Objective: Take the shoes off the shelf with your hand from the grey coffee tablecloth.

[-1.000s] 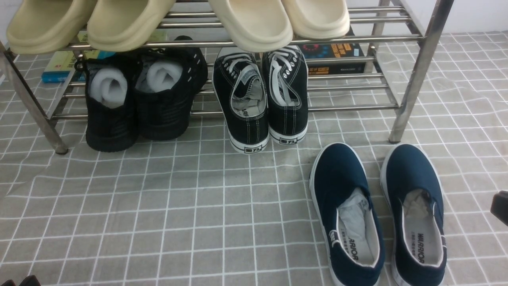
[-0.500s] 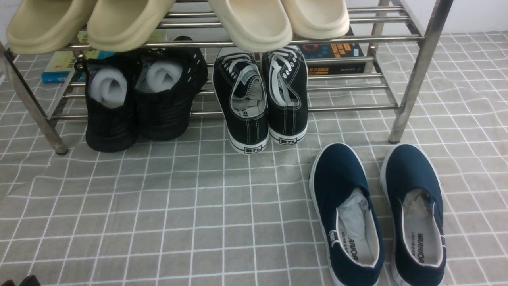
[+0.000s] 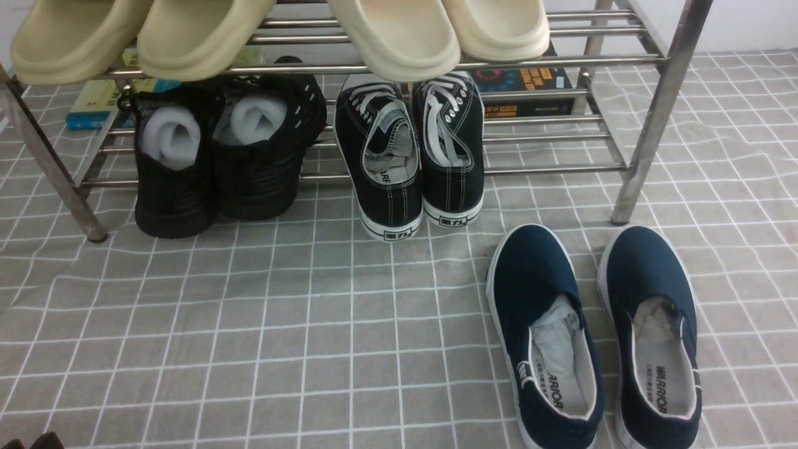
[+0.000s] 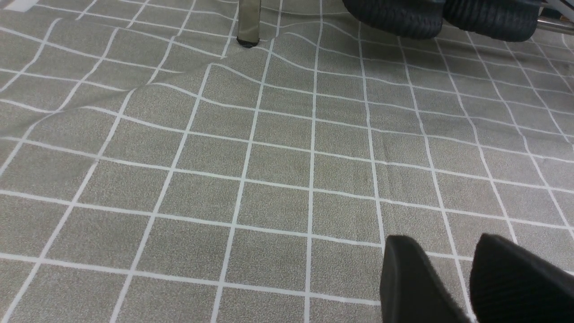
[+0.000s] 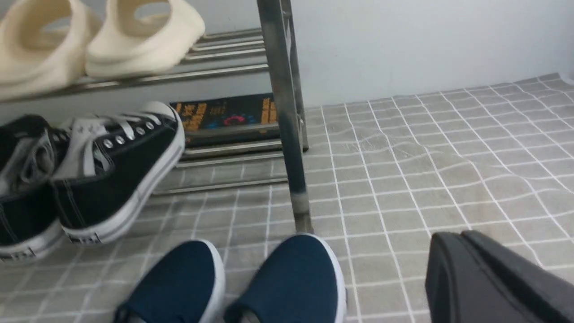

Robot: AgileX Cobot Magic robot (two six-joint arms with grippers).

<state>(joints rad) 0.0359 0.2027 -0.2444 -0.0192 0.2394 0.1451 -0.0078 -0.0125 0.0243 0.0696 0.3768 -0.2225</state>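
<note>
The two navy slip-on shoes (image 3: 542, 337) (image 3: 651, 330) lie side by side on the grey grid tablecloth (image 3: 312, 324), in front of the silver shelf's right leg (image 3: 654, 118), toes toward it. They touch no gripper. In the right wrist view their toes (image 5: 291, 273) show beside the shelf leg (image 5: 282, 112). My right gripper (image 5: 457, 240) is shut on nothing, to the right of the shoes and out of the front view. My left gripper (image 4: 448, 251) is open and empty over bare cloth; its tips barely show at the front view's lower left corner (image 3: 37, 441).
Beige slippers (image 3: 399, 31) sit on the upper tier. Black lace-up sneakers (image 3: 411, 149) and all-black foam-stuffed shoes (image 3: 218, 149) rest on the lower tier, heels jutting over its front edge. Books (image 3: 523, 90) lie under the shelf. A white wall stands behind.
The dark part of my right gripper seen at the front view's right edge a second ago has gone out of that view. The shoes have not moved.
</note>
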